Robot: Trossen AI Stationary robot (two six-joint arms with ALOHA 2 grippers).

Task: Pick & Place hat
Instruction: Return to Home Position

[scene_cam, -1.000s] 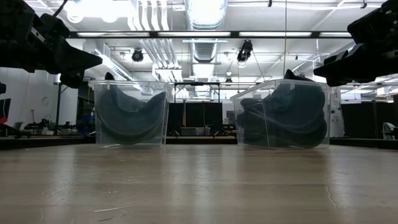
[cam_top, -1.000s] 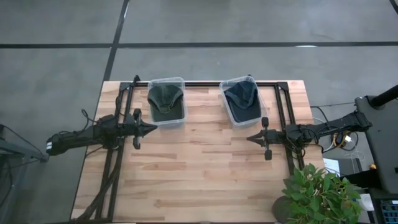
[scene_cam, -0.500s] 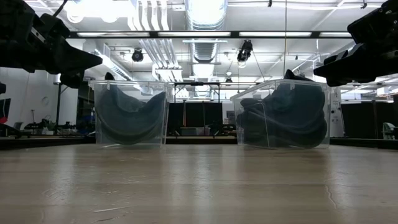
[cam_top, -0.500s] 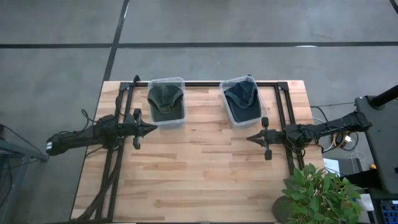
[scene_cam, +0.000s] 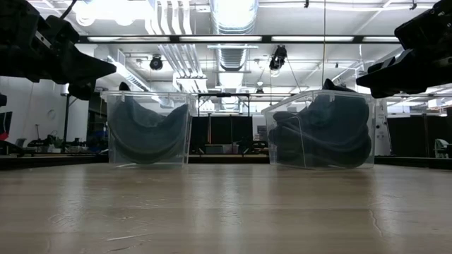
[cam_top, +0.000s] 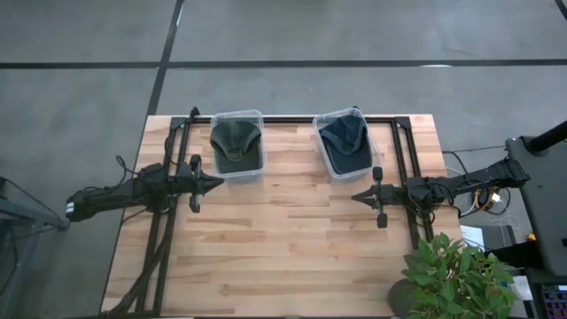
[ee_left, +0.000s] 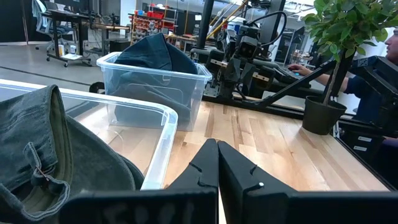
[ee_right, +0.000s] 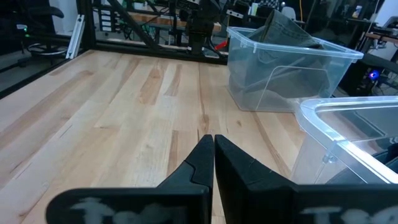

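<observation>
L gripper [cam_top: 219, 183]: fingers pressed together, nothing held. Hovers over left side of table [cam_top: 283, 248], just near of left transparent bin [cam_top: 237, 113]. R gripper [cam_top: 355, 197]: fingers pressed together too, empty. Hovers over right side, near of right transparent bin [cam_top: 340, 113]. Tips face each other, well apart. Caps: green cap [cam_top: 235, 142] inside left bin; blue cap [cam_top: 345, 140] inside right bin, top poking above rim. Bins at far edge, apart. Also potted plant [cam_top: 454, 276] at near-right corner.
</observation>
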